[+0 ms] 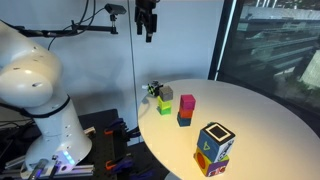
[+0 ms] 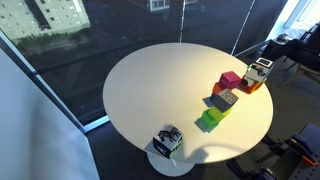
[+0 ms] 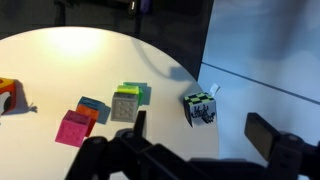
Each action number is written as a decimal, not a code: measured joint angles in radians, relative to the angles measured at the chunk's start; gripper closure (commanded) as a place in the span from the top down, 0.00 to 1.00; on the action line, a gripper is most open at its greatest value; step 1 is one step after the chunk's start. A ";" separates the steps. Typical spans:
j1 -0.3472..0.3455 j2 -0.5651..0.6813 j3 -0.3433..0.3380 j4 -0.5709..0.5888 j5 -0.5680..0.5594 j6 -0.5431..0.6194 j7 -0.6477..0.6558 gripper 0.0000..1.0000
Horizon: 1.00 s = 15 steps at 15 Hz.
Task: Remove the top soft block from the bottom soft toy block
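Observation:
The top soft block (image 1: 215, 139), dark blue and black with a white face, sits on the orange-red bottom soft toy block (image 1: 211, 164) near the table's edge. The stack also shows in an exterior view, the top block (image 2: 259, 70) on the bottom block (image 2: 254, 86). In the wrist view only an orange edge of the stack (image 3: 5, 97) shows at the far left. My gripper (image 1: 148, 36) hangs high above the table's far side, well away from the stack. It is open and empty in the wrist view (image 3: 203, 135).
On the round white table (image 1: 260, 115) stand a pink block (image 1: 187, 103) on a blue one, a green block (image 1: 164, 107), a grey block (image 1: 166, 93) and a small black-and-green checkered cube (image 3: 200, 108). Glass walls stand behind the table.

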 measured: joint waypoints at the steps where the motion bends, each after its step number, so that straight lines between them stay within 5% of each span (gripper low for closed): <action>1: -0.011 0.004 0.000 0.000 -0.009 0.007 0.000 1.00; 15: -0.186 0.131 -0.081 -0.006 -0.190 0.230 0.020 1.00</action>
